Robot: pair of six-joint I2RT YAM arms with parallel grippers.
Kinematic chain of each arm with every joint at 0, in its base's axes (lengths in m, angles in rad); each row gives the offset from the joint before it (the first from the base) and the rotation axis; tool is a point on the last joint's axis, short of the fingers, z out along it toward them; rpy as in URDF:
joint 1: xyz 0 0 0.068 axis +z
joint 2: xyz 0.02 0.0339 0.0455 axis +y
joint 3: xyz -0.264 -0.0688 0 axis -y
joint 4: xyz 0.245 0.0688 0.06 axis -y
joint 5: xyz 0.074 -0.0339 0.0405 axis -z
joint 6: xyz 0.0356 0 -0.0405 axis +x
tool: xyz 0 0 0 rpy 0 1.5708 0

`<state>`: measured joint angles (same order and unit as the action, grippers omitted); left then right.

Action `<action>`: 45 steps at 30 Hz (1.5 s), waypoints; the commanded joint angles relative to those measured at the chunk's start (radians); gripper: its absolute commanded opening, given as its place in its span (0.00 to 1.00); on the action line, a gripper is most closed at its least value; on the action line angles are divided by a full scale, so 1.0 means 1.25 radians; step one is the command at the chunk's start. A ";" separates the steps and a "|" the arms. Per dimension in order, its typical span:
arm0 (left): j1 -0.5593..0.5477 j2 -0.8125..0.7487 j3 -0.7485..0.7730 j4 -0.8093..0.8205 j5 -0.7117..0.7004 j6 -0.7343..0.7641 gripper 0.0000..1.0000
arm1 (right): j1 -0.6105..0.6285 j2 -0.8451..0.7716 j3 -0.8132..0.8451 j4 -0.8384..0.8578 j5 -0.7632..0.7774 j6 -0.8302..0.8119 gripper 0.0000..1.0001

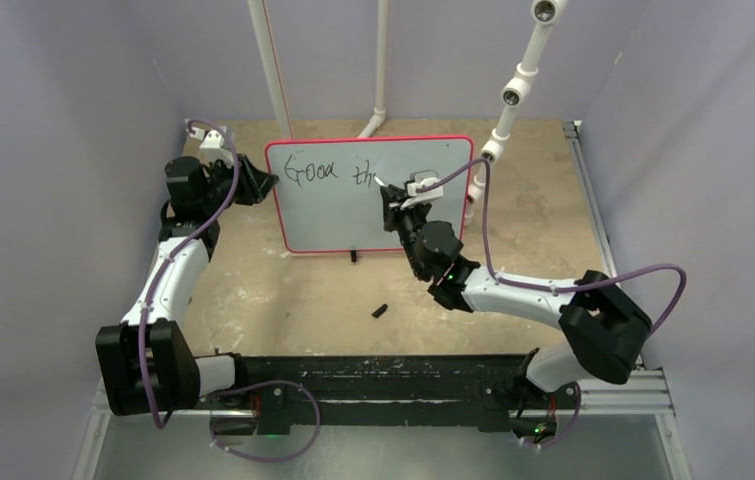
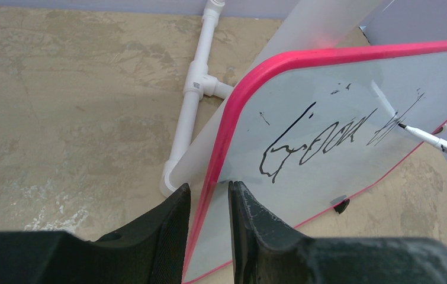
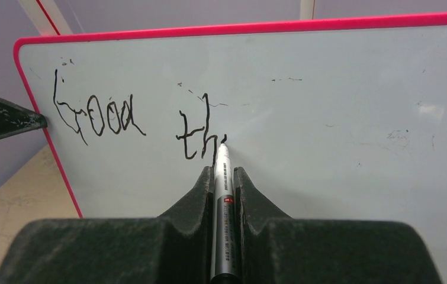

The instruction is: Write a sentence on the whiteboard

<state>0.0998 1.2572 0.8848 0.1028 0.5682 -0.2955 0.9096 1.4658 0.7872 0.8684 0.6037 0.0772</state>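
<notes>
Now the right gripper is clamped tight on a marker pen. Its tip juts ahead of the fingers and touches the upright whiteboard just after the sentence, which reads "Good th". The left gripper, narrowly parted, pinches the board's pink left rim between its fingers.

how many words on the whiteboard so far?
2. "Good" sits near the whiteboard's top left corner; an unfinished "th" is right of it, at the marker tip. The right wrist view shows no other writing, so none seem hidden.
</notes>
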 commanded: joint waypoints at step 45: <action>-0.001 -0.015 -0.002 0.012 -0.003 0.012 0.29 | 0.017 -0.051 0.030 0.021 0.018 -0.058 0.00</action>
<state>0.0998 1.2568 0.8848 0.1024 0.5682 -0.2955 0.9249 1.3781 0.7708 0.8387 0.6117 0.0540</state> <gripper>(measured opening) 0.293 0.118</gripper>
